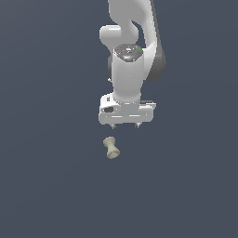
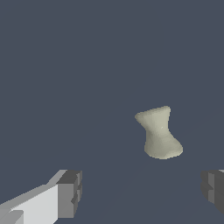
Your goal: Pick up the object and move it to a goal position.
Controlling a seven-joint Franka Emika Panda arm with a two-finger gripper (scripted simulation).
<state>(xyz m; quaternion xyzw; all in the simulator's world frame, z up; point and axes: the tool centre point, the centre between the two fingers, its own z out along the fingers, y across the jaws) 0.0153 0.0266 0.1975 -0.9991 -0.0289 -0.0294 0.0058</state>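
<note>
- Progress looks early: the spool (image 1: 111, 148) lies untouched on the dark counter (image 1: 46, 186), so nothing appears done beyond the approach.
- Gripper (image 1: 124, 124) hangs near the spool, pointing down, apart from it; in the exterior view the spool sits just below the fingertips and slightly toward that view's left.
- Jaws stand wide and empty; the wrist view shows the spool (image 2: 158, 133) clear of both fingers (image 2: 70, 192), not yet between them.
- Spool rests on its side, tilted, narrow waist showing between flared ends.
- Left to do, by my judgement: centre over the spool, descend, close on the waist, lift, and carry it to the goal.
- No goal marker is visible in either view.
</note>
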